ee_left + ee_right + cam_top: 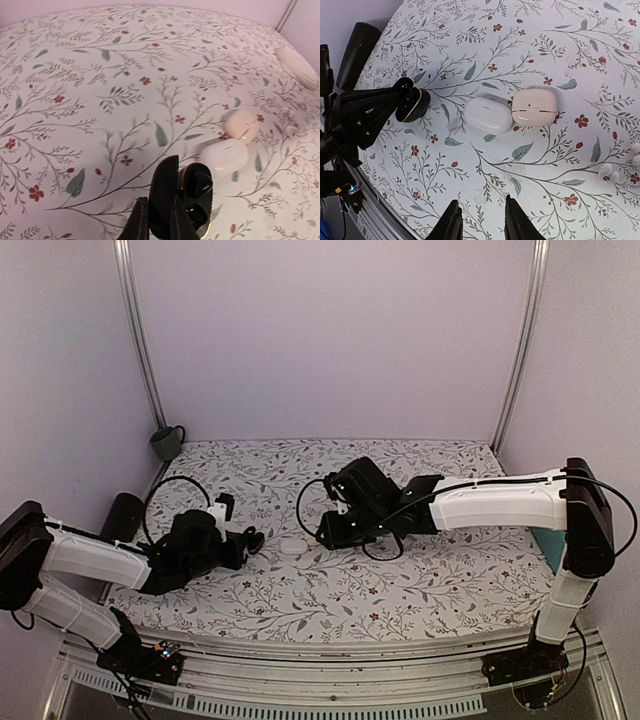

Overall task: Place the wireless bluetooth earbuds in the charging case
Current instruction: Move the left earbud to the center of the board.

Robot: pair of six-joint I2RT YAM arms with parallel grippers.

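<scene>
Showing charging case [196, 197] interior: L wrist cam only; left tool [159, 220] clamps it.

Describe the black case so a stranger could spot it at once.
On the left side of the floral table, the left gripper pinches the black case. To its right sit a white case and a cream case. It alone is round and glossy black, with a gold rim.

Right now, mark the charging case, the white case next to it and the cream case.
charging case [415, 106]: right wrist view, on its dark body beside the gold rim.
white case [487, 115]: right wrist view, middle of its top face.
cream case [534, 102]: right wrist view, on the lid above the seam.
</scene>
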